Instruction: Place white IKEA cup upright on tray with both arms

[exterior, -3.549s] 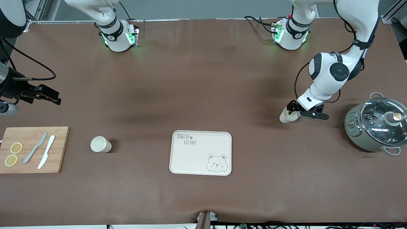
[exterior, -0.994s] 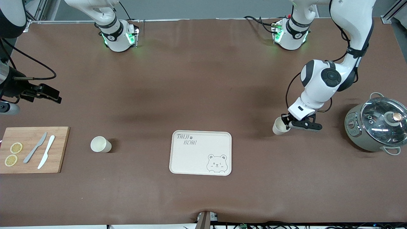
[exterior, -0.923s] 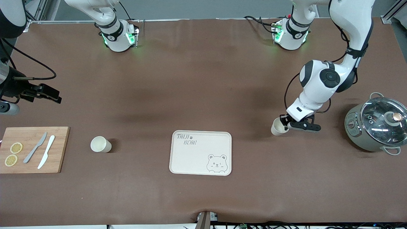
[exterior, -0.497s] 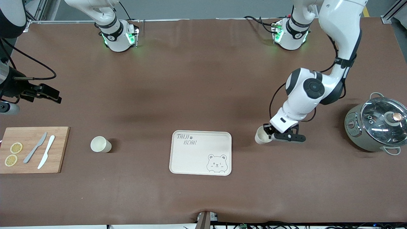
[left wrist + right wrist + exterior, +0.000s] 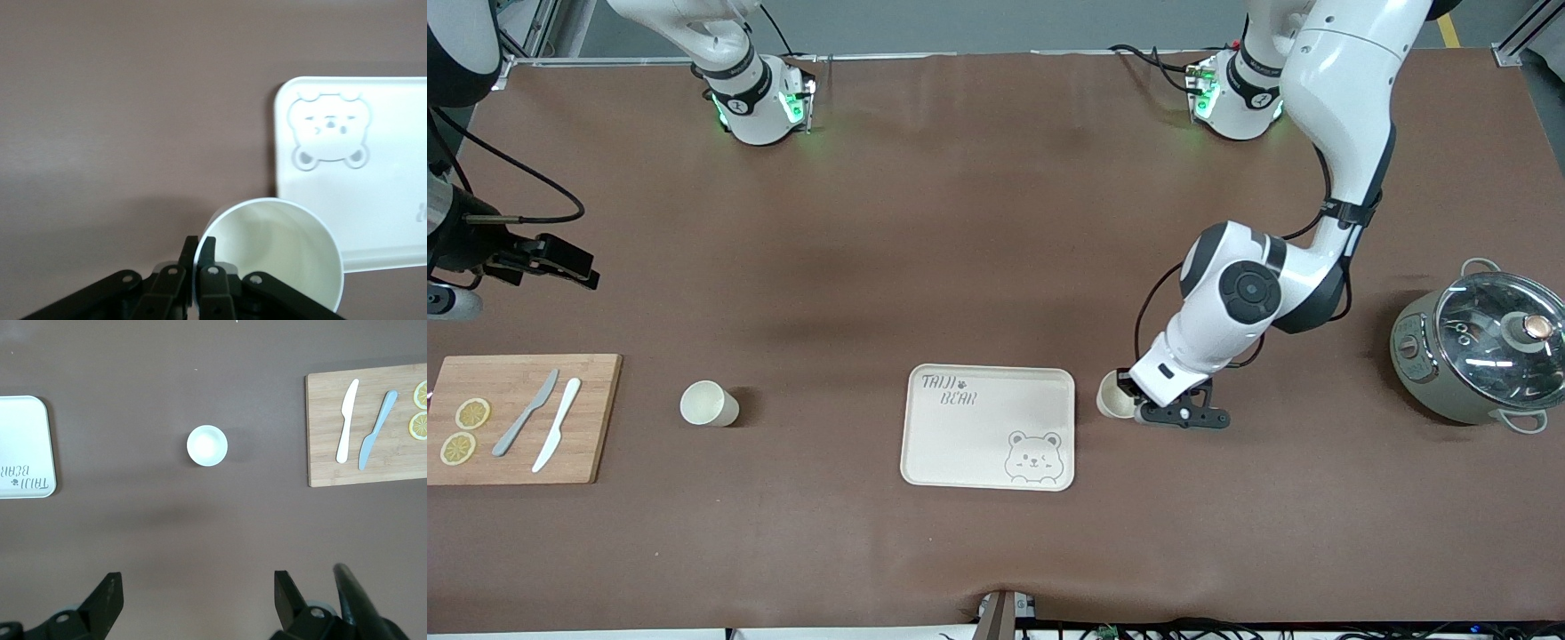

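The left gripper (image 5: 1131, 407) has its jaws pinched on the rim wall of a white cup (image 5: 1112, 396), one finger inside and one outside, and carries it upright just beside the tray (image 5: 959, 444) at the end toward the left arm. The cup (image 5: 277, 250) looks light, stiff and smooth-glazed, so it would likely slip or tilt if the pinch loosens; held at one side of the rim, it may swing a little when it stops. The tray's low raised edge is the thing to clear. The tray itself is bare, and the bear drawing (image 5: 1033, 457) sits in a corner at the end nearest the cup.

The right gripper (image 5: 200, 603) waits with its jaws wide over bare worktop (image 5: 978, 222), off to one side of a second cup (image 5: 708, 404) that stands upright between the tray and the board (image 5: 587, 418). That cup has open worktop all round, so its rim looks easy to reach from above.
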Action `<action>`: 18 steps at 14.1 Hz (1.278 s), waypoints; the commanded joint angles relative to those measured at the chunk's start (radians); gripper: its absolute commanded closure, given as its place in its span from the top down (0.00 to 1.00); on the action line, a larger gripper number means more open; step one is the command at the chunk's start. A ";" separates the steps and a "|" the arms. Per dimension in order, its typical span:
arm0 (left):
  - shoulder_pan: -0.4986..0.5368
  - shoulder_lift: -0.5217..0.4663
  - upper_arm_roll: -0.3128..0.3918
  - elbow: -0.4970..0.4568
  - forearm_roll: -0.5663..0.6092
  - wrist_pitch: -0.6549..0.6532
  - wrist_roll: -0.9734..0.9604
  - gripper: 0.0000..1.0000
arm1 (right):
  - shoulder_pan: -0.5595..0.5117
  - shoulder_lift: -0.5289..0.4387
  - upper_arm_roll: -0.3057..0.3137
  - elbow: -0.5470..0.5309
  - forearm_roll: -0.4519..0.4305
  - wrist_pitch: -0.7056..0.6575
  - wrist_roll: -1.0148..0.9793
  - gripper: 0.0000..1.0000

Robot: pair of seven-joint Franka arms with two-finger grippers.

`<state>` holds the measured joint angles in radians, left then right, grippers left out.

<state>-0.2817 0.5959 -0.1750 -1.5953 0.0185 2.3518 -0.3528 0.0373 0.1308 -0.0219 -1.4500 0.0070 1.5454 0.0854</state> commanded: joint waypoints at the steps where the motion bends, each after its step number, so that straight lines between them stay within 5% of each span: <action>1: -0.050 0.065 0.017 0.129 0.017 -0.068 -0.047 0.00 | -0.004 0.003 0.002 0.008 -0.002 -0.010 -0.007 1.00; 8: -0.287 0.171 0.192 0.264 0.009 -0.101 -0.172 0.00 | -0.005 0.003 0.002 0.008 -0.002 -0.008 -0.007 1.00; 18: -0.310 0.254 0.189 0.295 0.006 -0.008 -0.216 0.00 | -0.008 0.004 0.002 0.008 -0.002 -0.007 -0.009 1.00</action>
<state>-0.5793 0.8264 0.0001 -1.3346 0.0185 2.3291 -0.5493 0.0362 0.1308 -0.0243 -1.4500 0.0070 1.5449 0.0854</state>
